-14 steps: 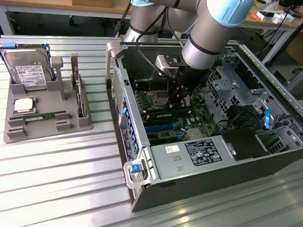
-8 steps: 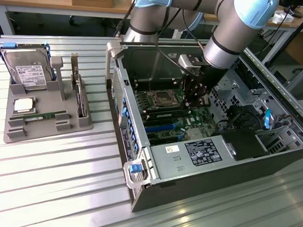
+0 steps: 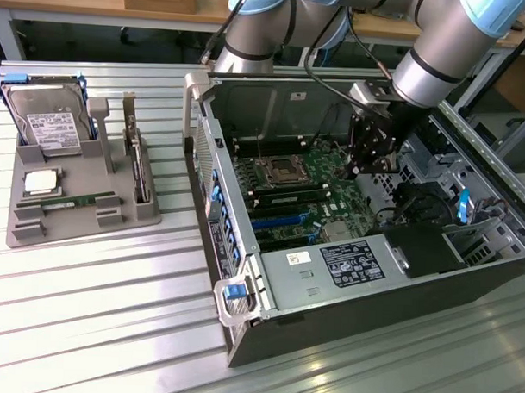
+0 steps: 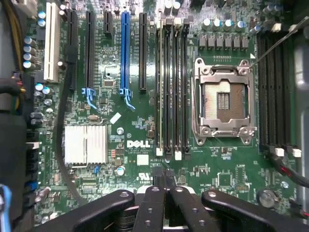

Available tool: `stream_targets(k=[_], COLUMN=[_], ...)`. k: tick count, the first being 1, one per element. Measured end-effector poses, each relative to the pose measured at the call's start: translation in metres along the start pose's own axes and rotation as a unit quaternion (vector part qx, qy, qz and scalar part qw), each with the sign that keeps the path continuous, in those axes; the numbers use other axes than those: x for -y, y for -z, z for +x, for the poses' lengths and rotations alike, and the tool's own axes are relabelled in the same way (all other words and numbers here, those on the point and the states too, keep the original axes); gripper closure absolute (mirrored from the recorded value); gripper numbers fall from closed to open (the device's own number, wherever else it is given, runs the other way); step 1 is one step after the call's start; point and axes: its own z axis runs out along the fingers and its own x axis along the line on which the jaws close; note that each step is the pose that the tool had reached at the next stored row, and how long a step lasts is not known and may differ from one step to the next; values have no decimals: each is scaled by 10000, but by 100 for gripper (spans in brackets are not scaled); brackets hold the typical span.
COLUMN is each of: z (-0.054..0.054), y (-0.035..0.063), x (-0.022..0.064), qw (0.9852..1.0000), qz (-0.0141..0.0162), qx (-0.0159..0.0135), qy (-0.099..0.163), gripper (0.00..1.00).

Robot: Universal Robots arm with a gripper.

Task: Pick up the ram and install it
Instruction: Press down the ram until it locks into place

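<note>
Ribbed metal table carries everything, with wooden benches behind it. Taking the open case as landmark and going from the exterior view's left: a grey holder tray sits well apart from the case on that side, with a hard drive standing at its back, a silver processor below that, and the ram lying flat in a slot near the tray's front, its long axis running across the tray toward the case. Inside the case, the board shows an empty socket with dark memory slots just beside it. Over the case's far side hangs the tool; in the wrist view its fingers are pressed together with nothing between them, just off the ends of the memory slots. So the ram lies off toward the exterior view's left of the tool, untouched in its tray.
</note>
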Motion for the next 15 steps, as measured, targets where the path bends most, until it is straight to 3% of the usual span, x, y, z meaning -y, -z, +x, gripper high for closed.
stream_targets(k=[5, 9, 12, 15], z=[-13, -14, -14, -14], y=[266, 279, 279, 278], x=[-30, -31, -31, -31], qw=[10000, 10000, 9995, 9979], qz=[0, 0, 15, 32], qx=[0, 0, 31, 55], qy=[1, 1, -310, -652], gripper=[89, 89, 89, 89])
